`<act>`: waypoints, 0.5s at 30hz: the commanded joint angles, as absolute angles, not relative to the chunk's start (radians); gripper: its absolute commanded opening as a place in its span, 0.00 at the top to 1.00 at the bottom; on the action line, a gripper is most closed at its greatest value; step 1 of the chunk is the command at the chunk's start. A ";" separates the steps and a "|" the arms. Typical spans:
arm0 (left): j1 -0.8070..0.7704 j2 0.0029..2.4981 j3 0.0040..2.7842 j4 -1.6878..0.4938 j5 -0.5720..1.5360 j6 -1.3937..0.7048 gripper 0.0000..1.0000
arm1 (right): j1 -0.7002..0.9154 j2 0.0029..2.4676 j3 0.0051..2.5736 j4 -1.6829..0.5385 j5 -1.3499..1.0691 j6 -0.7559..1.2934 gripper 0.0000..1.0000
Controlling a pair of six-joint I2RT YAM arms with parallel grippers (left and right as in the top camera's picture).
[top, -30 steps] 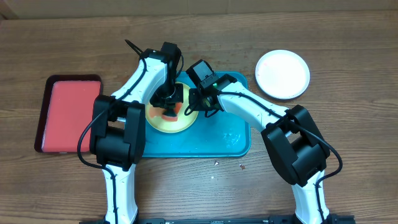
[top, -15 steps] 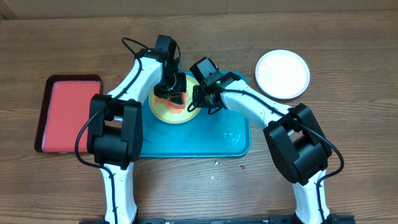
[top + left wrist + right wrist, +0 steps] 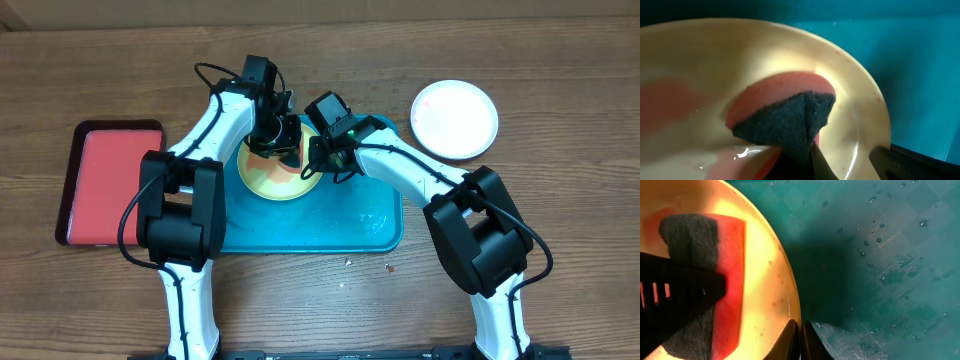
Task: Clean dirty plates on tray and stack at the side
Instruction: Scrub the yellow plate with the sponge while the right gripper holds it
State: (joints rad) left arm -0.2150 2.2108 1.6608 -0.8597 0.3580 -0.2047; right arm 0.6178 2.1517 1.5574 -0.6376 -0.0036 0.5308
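Note:
The yellow-green plate (image 3: 268,176) lies at the far left of the teal tray (image 3: 340,225). My left gripper (image 3: 276,140) is shut on a red sponge with a dark scouring side (image 3: 287,162) and presses it onto the plate's right part. In the left wrist view the sponge (image 3: 785,120) rests on the wet plate (image 3: 860,115), held by the gripper (image 3: 805,167). My right gripper (image 3: 318,160) is shut on the plate's right rim, which shows in the right wrist view (image 3: 801,335). The white plate (image 3: 455,120) lies on the table at the right. The light blue plate is not in view.
A smaller red tray with a dark rim (image 3: 105,180) lies on the table at the left. The teal tray's right part (image 3: 880,270) is wet with droplets. A few crumbs (image 3: 388,267) lie on the table in front of the tray.
My left gripper has moved the sponge from the plate's middle toward its right edge. The plate has shifted slightly away. The right gripper keeps its hold on the rim.

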 commanded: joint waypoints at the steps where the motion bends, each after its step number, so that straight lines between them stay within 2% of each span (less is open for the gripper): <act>1: -0.223 2.204 1.650 -0.889 0.303 -0.181 0.96 | 0.634 2.157 1.557 -0.638 -0.023 0.528 0.96; 6: -0.222 2.204 1.633 -0.953 0.092 -0.180 0.96 | 0.634 2.157 1.557 -0.638 -0.023 0.528 0.96; 10: -0.218 2.204 1.631 -1.000 -0.218 -0.279 0.96 | 0.634 2.157 1.557 -0.638 -0.023 0.528 0.96; 15: -0.194 2.196 1.641 -1.009 -0.284 -0.332 0.96 | 0.634 2.157 1.557 -0.640 -0.023 0.528 0.96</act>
State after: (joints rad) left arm -0.2298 2.1929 1.6608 -1.0042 -0.0910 -0.2749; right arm 0.6422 2.1517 1.5574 -0.6365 -0.0399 0.5312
